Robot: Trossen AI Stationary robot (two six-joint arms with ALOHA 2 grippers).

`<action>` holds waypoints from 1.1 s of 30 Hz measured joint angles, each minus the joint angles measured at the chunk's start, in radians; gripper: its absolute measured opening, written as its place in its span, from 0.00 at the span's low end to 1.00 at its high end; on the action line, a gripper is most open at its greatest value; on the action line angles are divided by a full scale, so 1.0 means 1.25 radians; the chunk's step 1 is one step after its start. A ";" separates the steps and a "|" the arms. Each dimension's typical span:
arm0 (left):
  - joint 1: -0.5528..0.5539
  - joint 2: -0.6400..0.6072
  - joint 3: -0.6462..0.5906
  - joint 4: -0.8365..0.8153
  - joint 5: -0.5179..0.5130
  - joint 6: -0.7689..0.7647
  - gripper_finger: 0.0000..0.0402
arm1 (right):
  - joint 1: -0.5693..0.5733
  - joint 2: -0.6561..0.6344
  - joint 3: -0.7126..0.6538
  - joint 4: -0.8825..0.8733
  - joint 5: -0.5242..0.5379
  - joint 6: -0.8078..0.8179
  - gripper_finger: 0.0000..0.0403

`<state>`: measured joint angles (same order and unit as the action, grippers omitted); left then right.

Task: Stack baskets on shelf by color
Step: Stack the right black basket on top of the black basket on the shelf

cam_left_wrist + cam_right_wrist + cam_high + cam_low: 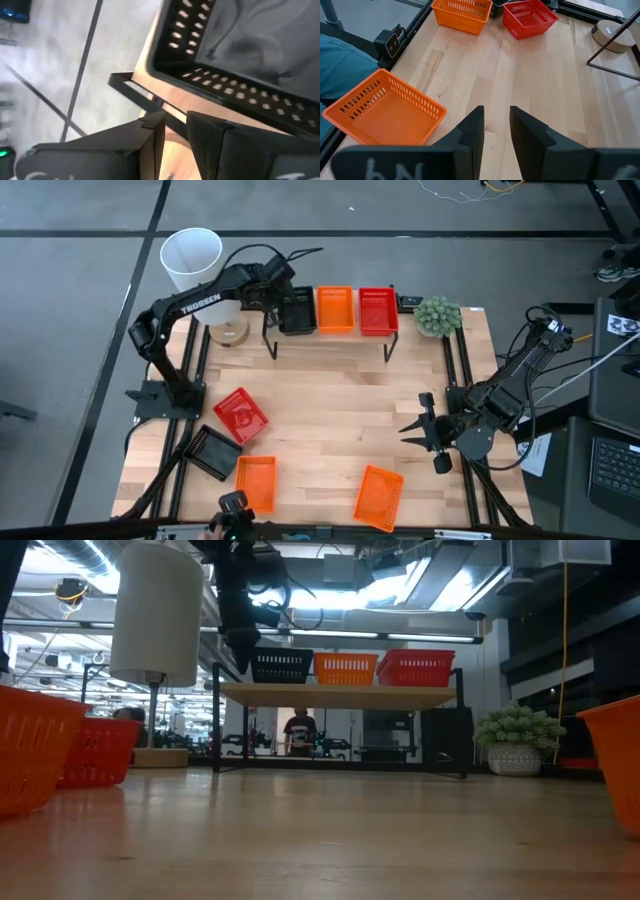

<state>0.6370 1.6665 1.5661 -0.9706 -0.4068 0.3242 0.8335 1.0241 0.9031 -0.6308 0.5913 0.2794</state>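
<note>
The baskets appear to be light, thin-walled plastic mesh, stiff enough to keep their shape but likely to flex at the rim; a pinch on one long wall or over the rim edge seems the best hold. All positions are given relative to the shelf [330, 340]. On its top, from left to right, sit a black basket [297, 312], an orange basket [335, 310] and a red basket [378, 311]. The left gripper [272, 288] hovers at the shelf's left end beside the black basket, fingers parted with nothing between them. In front of the shelf lie a loose red basket [240, 415], a second black basket [214, 452] and two orange baskets [256, 483] [379, 496]. The right gripper [422, 430] waits front-right of the shelf, also parted and empty.
</note>
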 joint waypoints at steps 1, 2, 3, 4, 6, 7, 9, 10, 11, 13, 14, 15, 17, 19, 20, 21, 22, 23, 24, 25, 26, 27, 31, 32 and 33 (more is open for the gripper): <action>0.001 0.000 0.000 0.001 -0.004 0.000 0.18 | 0.000 0.000 0.000 0.000 0.000 0.000 0.23; 0.000 0.000 0.000 0.002 -0.014 0.000 0.18 | 0.000 0.000 0.000 0.000 0.000 0.000 0.23; 0.000 0.000 0.000 0.003 -0.028 0.000 0.18 | 0.000 0.000 0.000 0.000 0.000 0.000 0.23; -0.001 0.000 0.000 0.003 -0.043 0.000 0.18 | 0.000 0.000 0.000 0.000 0.000 0.000 0.23; -0.001 -0.003 0.000 0.008 -0.068 -0.002 0.18 | 0.000 0.000 0.000 0.000 0.000 0.000 0.23; -0.002 -0.006 0.000 0.013 -0.081 -0.004 0.18 | 0.000 0.000 0.000 0.000 0.000 0.000 0.23; -0.010 -0.016 0.000 0.033 -0.094 -0.003 0.18 | 0.000 0.000 0.000 0.000 0.000 -0.001 0.23; -0.016 -0.022 0.003 0.038 -0.094 -0.003 0.18 | 0.000 0.000 0.000 0.000 0.000 -0.002 0.23; -0.023 -0.027 0.009 0.037 -0.095 -0.003 0.18 | 0.000 0.000 0.000 0.000 0.000 -0.003 0.23; -0.043 -0.034 0.029 0.035 -0.105 -0.011 0.18 | 0.000 0.000 0.000 0.000 0.000 -0.003 0.23; -0.054 -0.038 0.039 0.034 -0.105 -0.024 0.18 | 0.000 0.000 0.000 0.000 0.000 -0.003 0.23; -0.065 -0.042 0.046 0.033 -0.098 -0.040 0.18 | 0.000 0.000 0.000 0.000 0.000 -0.003 0.23; -0.086 -0.051 0.052 0.030 -0.051 -0.062 0.18 | 0.000 0.000 0.000 0.000 0.000 -0.003 0.23; -0.112 -0.052 0.054 0.031 0.010 -0.070 0.18 | 0.000 0.000 0.000 0.000 0.001 -0.003 0.23; -0.123 -0.051 0.054 0.021 0.041 -0.070 0.18 | 0.000 0.000 0.000 0.000 0.001 -0.003 0.23; -0.133 -0.050 0.054 0.006 0.060 -0.069 0.18 | 0.000 0.000 0.000 0.000 0.001 -0.003 0.23; -0.143 -0.050 0.053 -0.004 0.071 -0.069 0.18 | 0.000 0.000 0.000 0.000 0.001 -0.003 0.23; -0.154 -0.046 0.053 -0.007 0.070 -0.069 0.18 | 0.000 0.000 0.000 0.000 0.000 -0.003 0.23; -0.164 -0.042 0.051 -0.008 0.067 -0.068 0.18 | 0.000 0.000 0.000 0.000 0.000 -0.003 0.23; -0.171 -0.040 0.048 -0.016 0.065 -0.067 0.18 | 0.000 0.000 0.000 0.000 0.000 -0.003 0.23; -0.177 -0.039 0.043 -0.024 0.063 -0.066 0.18 | 0.000 0.000 0.000 0.000 0.000 -0.003 0.23; -0.184 -0.038 0.041 -0.025 0.063 -0.066 0.18 | 0.000 0.000 0.000 0.000 0.000 -0.003 0.23; -0.192 -0.040 0.030 -0.042 0.053 -0.054 0.17 | 0.000 0.000 0.000 0.000 0.000 -0.003 0.23; -0.190 -0.039 0.030 -0.057 0.044 -0.054 0.17 | 0.000 0.000 0.000 -0.001 0.000 -0.003 0.23; -0.186 -0.039 0.030 -0.069 0.036 -0.054 0.17 | 0.000 0.000 0.000 -0.001 0.000 -0.003 0.23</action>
<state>0.4040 1.6172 1.6032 -1.0570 -0.3618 0.2569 0.8337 1.0241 0.9031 -0.6315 0.5919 0.2756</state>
